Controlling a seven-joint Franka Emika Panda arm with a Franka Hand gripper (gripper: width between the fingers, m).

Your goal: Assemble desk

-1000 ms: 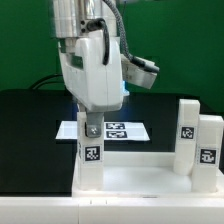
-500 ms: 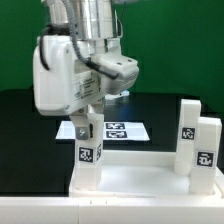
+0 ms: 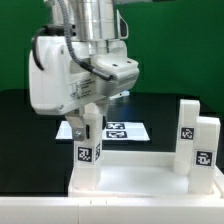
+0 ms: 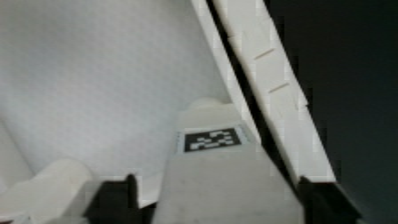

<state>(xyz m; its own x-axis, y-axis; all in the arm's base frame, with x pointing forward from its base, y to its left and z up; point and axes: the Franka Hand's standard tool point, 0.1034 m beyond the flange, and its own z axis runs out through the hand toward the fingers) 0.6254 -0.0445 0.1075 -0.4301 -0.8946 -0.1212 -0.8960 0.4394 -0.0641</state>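
Observation:
The desk top (image 3: pixel 140 172) lies flat and white at the front of the black table. Three short white tagged legs stand upright on it: one at the exterior view's left (image 3: pixel 89 165) and two at the right (image 3: pixel 189 135) (image 3: pixel 207 150). My gripper (image 3: pixel 88 135) hangs straight over the left leg with its fingers down either side of the leg's top. In the wrist view that leg (image 4: pixel 214 170) fills the space between the dark fingers (image 4: pixel 119 200), with thin dark strips beside it. The gripper (image 4: pixel 217 205) looks open around the leg. The desk top (image 4: pixel 89 80) spreads behind.
The marker board (image 3: pixel 122 130) lies flat on the black table just behind the desk top. The arm's bulky white wrist (image 3: pixel 60 80) hangs over the table's left half. A green wall stands at the back.
Over the last second the wrist has turned about the left leg, swinging its white housing to the exterior view's left. The fingers have spread slightly off the leg; the leg stays upright.

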